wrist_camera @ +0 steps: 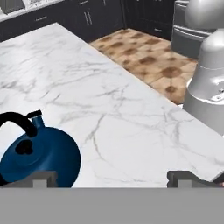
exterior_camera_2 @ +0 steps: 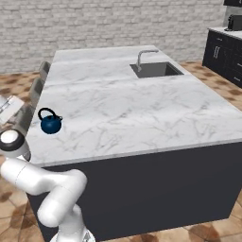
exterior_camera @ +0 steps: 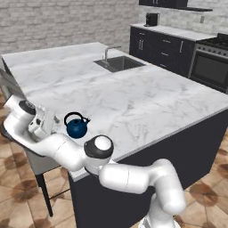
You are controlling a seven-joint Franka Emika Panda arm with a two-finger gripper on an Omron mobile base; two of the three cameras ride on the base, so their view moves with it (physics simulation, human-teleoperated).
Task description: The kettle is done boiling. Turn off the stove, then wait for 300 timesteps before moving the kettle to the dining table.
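The gripper [wrist_camera: 113, 178] is standing wide open with nothing between its jaws, the kettle [wrist_camera: 39, 156] sitting free just beside its left fingertip, upright on the dining table [exterior_camera: 147, 104] near the stool-side edge. Rigid, glossy and likely slippery on its round body, it is best taken by the thin arched handle [wrist_camera: 19, 121]
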